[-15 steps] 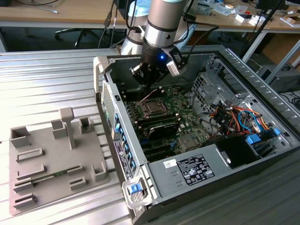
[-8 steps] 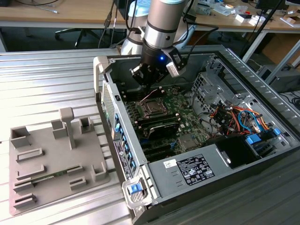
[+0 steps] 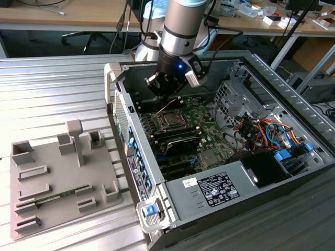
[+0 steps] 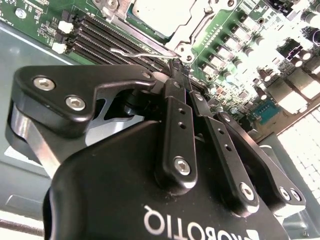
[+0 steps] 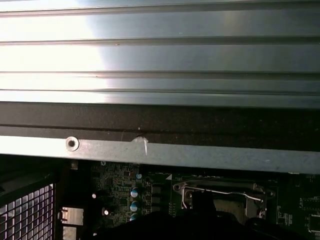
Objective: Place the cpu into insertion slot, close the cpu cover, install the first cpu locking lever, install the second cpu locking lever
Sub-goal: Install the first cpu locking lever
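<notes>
The cpu [image 4: 159,11] shows its silvery face inside the insertion slot [image 3: 170,121] on the green motherboard. The cpu cover [image 4: 196,31], a shiny metal frame, lies flat around it. A thin wire locking lever [image 4: 131,51] runs along one side of the socket, close to my fingertips. My gripper [image 3: 163,93] hangs inside the open computer case, just above the board and beside the socket's far edge. In the second wrist view the gripper [image 4: 178,67] is shut, its black fingers [image 4: 175,125] pressed together with nothing seen between them. The first wrist view shows the cover frame [image 5: 220,190] with a wire lever across it.
The case walls [image 3: 121,112] surround the board. Black memory slots [image 4: 100,34] lie next to the socket. A drive cage and coloured cables [image 3: 261,130] fill the exterior view's right. A grey fixture plate [image 3: 57,183] with upright posts sits on the ribbed metal table at the exterior view's left.
</notes>
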### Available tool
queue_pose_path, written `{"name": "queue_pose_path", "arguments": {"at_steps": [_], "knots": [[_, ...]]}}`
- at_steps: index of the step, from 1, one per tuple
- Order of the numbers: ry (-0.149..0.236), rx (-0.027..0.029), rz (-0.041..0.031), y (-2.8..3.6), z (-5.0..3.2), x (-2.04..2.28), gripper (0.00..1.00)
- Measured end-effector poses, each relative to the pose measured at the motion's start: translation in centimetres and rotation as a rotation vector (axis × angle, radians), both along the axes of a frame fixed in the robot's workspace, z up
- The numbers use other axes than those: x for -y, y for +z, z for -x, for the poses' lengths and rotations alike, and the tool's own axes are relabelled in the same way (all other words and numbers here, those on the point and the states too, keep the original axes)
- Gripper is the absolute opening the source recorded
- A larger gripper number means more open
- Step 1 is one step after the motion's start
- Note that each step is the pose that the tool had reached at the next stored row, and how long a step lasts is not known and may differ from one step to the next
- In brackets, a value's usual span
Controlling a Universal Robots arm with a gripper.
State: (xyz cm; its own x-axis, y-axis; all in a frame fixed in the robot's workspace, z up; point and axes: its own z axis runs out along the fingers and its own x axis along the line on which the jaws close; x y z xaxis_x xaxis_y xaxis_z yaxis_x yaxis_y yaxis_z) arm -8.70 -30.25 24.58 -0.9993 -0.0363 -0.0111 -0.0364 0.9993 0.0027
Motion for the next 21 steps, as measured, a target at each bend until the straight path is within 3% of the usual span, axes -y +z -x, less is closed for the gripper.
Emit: {"name": "queue_pose_path", "arguments": {"at_steps": [3, 5, 7, 21], "knots": [[0.012, 0.0, 0.0001, -0.17, 0.01, -0.08, 0.11], [0.05, 0.0, 0.0, -0.31, 0.0, -0.19, 0.11], [0.061, -0.0003, 0.0003, -0.41, 0.0, -0.3, 0.11], [0.066, -0.0001, 0.0001, -1.27, 0.0, -0.46, 0.11]]}}
